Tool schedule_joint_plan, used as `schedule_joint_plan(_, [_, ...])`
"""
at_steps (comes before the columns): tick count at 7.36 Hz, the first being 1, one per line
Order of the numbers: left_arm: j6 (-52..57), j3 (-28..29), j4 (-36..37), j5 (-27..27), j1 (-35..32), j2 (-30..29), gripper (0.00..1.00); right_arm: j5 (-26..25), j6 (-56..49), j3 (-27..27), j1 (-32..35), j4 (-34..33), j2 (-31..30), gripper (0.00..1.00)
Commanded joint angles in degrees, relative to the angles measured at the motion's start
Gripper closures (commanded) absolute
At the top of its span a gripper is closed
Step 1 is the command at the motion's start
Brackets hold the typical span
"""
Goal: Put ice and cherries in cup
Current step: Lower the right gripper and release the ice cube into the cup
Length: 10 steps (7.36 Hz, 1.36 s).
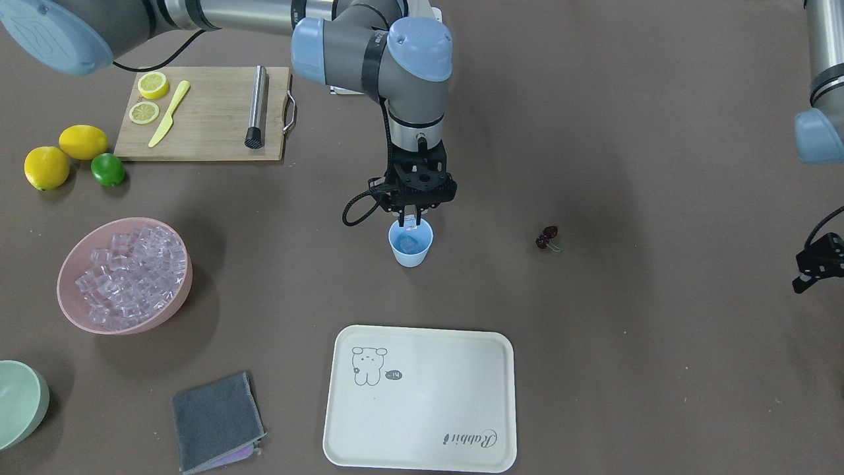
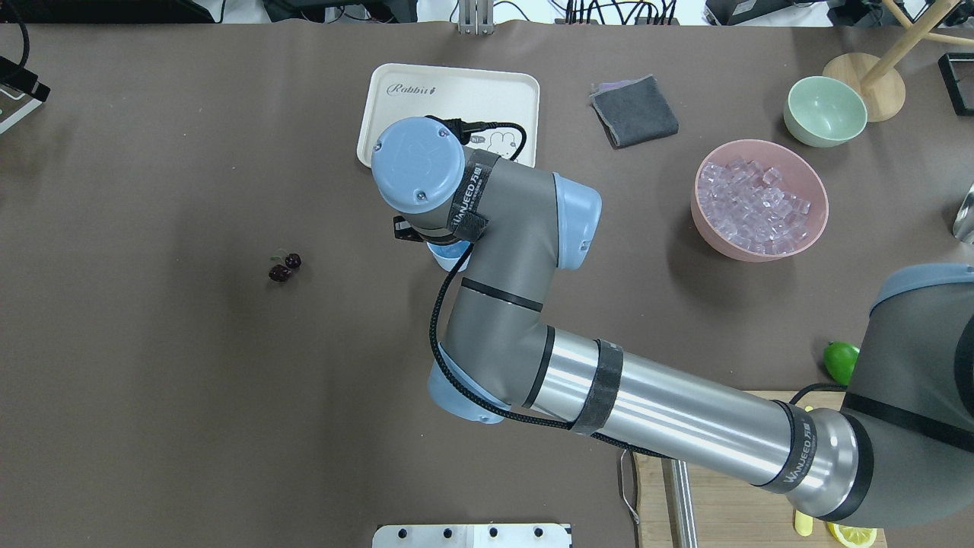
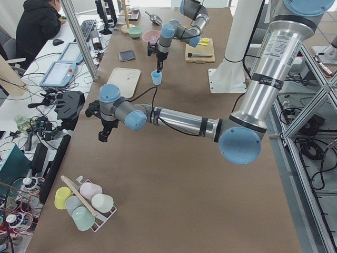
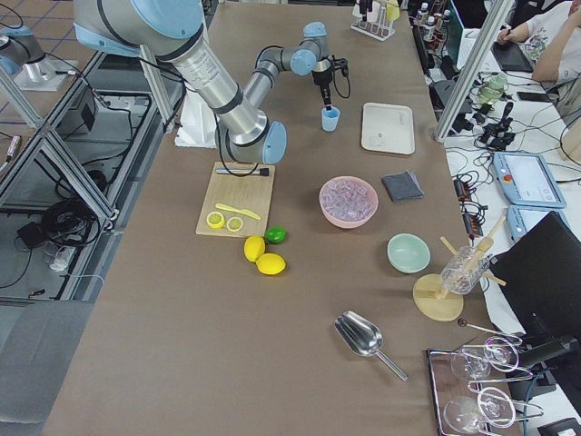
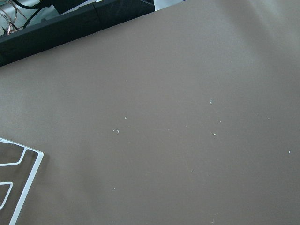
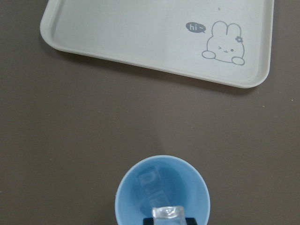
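While the right jaws hung directly over the cup [image 1: 410,256] at frame centre in the front view, they stood narrowly closed on one ice cube [image 6: 168,213], with more ice [image 6: 149,180] lying inside the cup. Recommended: part the jaws only while centred on the mouth and low enough that the cube cannot bounce off the rim. Then rise straight to avoid tipping the cup. Cherries [image 1: 547,238] lay on the bare counter [image 1: 626,165], right of the cup and well apart. Left jaws, at the right edge: wide open and empty.
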Motion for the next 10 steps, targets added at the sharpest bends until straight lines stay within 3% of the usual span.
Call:
schedule_joint_plan(1, [-0.18, -1.75, -0.07, -0.16, 0.07, 0.73, 0.02, -0.02, -0.15, -0.02, 1.10, 0.08, 0.12, 1.00])
schedule_joint_plan(3, [-0.18, -2.20, -0.07, -0.33, -0.02, 1.08, 0.02, -0.02, -0.06, -0.11, 1.11, 0.08, 0.21, 1.00])
schedule_joint_plan(4, [-0.18, -2.20, -0.07, -0.33, 0.07, 1.08, 0.02, -0.02, -0.06, -0.11, 1.10, 0.08, 0.21, 0.91])
schedule_joint_plan(5, [-0.18, -2.11, -0.07, -0.33, 0.07, 1.08, 0.02, -0.45, -0.06, -0.28, 1.10, 3.38, -0.32, 0.70])
schedule_joint_plan(7, [-0.18, -2.20, 0.02, -0.33, 0.07, 0.99, 0.02, -0.81, -0.32, -3.79, 1.10, 9.55, -0.58, 0.13])
schedule_joint_plan(8, [-0.45, -2.03, 0.37, -0.33, 0.07, 0.73, 0.02, -0.81, -0.15, -3.72, 1.10, 9.66, -0.58, 0.02])
schedule_joint_plan(10, [-0.62, -2.20, 0.72, -0.42, 0.07, 0.21, 0.02, -0.37, -0.15, -2.67, 1.63, 9.22, -0.50, 0.02])
